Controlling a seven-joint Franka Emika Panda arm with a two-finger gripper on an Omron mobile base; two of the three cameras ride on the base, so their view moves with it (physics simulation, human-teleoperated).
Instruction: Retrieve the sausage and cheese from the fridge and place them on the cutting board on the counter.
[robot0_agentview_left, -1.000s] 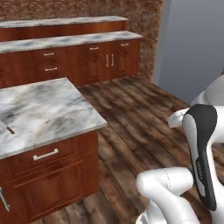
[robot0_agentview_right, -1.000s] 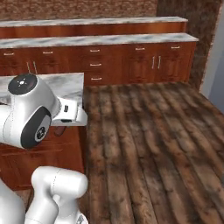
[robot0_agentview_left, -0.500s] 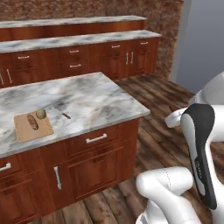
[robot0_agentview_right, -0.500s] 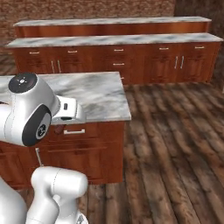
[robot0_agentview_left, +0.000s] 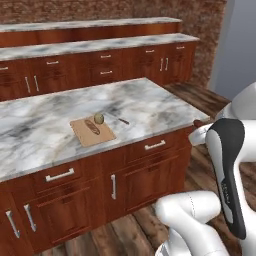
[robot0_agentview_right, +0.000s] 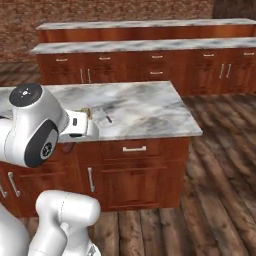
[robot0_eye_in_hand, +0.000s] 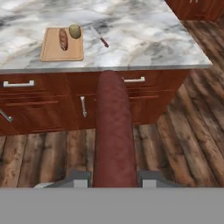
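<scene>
My gripper (robot0_eye_in_hand: 114, 179) is shut on the sausage (robot0_eye_in_hand: 113, 131), a dark red-brown link that points away from the hand toward the cabinet fronts. It hangs in front of the island counter (robot0_agentview_left: 150, 105), off its near right corner; a bit of the sausage (robot0_agentview_left: 198, 123) shows by the white hand. The light-tan cutting board (robot0_eye_in_hand: 57, 52) lies on the marble top, up and left of the hand. On it sit a round yellowish lump, the cheese (robot0_eye_in_hand: 75, 31), and a lighter brown oblong piece (robot0_eye_in_hand: 64, 39). The same board (robot0_agentview_left: 102, 136) and cheese (robot0_agentview_left: 99, 118) show in the left base view.
A small knife (robot0_eye_in_hand: 100, 38) lies on the marble just right of the board. Reddish-brown cabinets with silver handles (robot0_eye_in_hand: 133, 80) stand below the top. Two long counters (robot0_agentview_left: 100, 45) run along the brick back wall. Wooden floor (robot0_agentview_right: 220, 165) stretches to the right.
The whole picture has shifted: the base has moved, bringing the island counter and the board toward the middle and nearer. The arm keeps its pose, still shut on the sausage.
</scene>
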